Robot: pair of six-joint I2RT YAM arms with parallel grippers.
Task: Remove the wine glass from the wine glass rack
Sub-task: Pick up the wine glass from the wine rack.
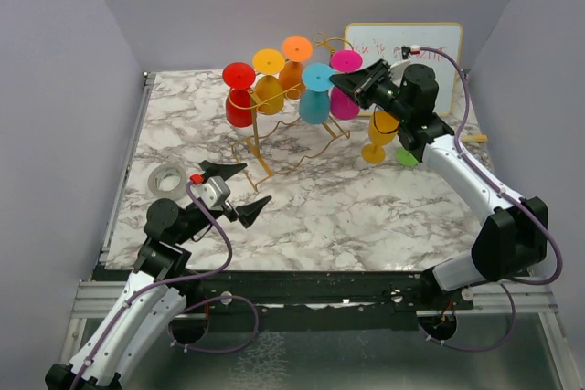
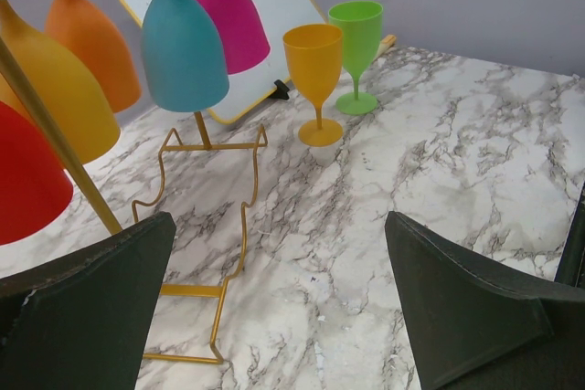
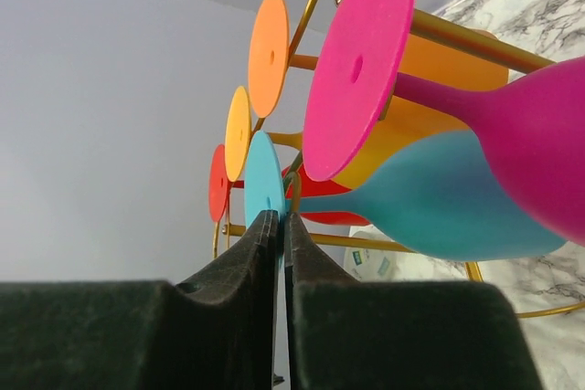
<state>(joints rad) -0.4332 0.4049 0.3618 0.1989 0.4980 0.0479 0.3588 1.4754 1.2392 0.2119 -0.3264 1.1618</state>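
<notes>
The gold wire wine glass rack stands at the table's back middle. Several glasses hang from it upside down: red, yellow, orange, blue and magenta. My right gripper is at the rack's right side. In the right wrist view it is shut on the rim of the blue glass's round foot, below the magenta foot. My left gripper is open and empty, raised in front of the rack; its view shows marble between the fingers.
A yellow glass and a green glass stand upright on the table under my right arm. A whiteboard leans at the back right. A tape roll lies at the left. Grey walls close in the table.
</notes>
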